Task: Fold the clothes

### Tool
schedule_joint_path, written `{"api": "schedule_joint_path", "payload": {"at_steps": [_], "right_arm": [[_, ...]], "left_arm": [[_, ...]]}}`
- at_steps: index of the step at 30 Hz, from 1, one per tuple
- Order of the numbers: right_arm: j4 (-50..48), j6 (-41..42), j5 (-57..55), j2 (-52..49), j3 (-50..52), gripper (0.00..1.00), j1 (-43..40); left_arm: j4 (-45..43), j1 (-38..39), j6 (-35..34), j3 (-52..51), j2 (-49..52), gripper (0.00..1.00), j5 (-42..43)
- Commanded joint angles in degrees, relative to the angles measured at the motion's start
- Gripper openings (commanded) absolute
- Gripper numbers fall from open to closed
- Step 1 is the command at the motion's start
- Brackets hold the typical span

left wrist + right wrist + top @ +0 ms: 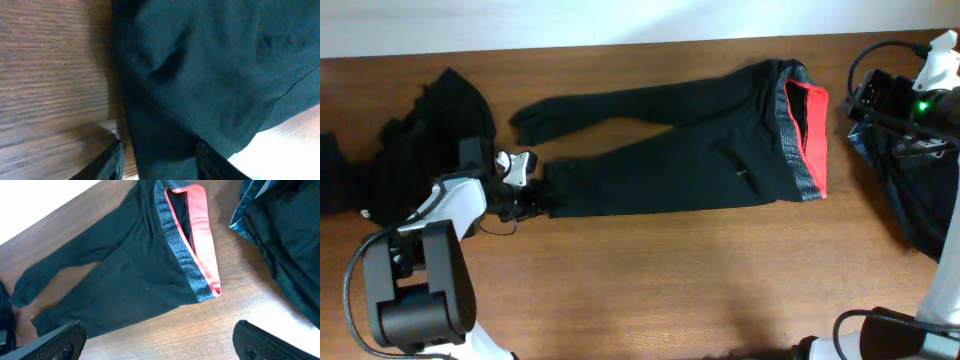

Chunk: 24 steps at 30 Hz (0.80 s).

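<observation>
Straddling the trousers [670,150] hem, left gripper [160,162] half-open, we are perhaps risking a one-layer pinch; right gripper [162,345] gaping wide.

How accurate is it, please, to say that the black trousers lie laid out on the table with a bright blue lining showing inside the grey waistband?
Not quite: the lining inside the grey waistband is bright red, not blue, as the right wrist view shows plainly. The rest stands: the black trousers lie laid out on the table.
</observation>
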State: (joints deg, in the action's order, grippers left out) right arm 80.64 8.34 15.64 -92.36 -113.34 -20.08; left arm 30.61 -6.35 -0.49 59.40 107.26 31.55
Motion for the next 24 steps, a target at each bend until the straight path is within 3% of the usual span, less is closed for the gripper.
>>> {"api": "schedule_joint_path", "payload": {"at_steps": [1,13,19,24], "right_arm": [[-0.1,-0.6,1.2,0.0,-0.2,0.99,-0.2],[-0.1,-0.6,1.7,0.0,-0.2,0.99,-0.2],[-0.3,-0.6,1.8,0.0,-0.2,0.99,-0.2],[-0.5,-0.6,1.8,0.0,-0.2,0.99,-0.2]], "left_arm": [[-0.2,-0.2,-0.4,-1.3,-0.2,0.43,0.7],[-1.7,-0.2,-0.4,-1.3,-0.2,0.01,-0.1],[-2.5,-0.2,-0.4,0.0,-0.3,0.00,-0.6],[3.9,0.0,-0.4,6.8,-0.3,0.01,-3.5]]}}
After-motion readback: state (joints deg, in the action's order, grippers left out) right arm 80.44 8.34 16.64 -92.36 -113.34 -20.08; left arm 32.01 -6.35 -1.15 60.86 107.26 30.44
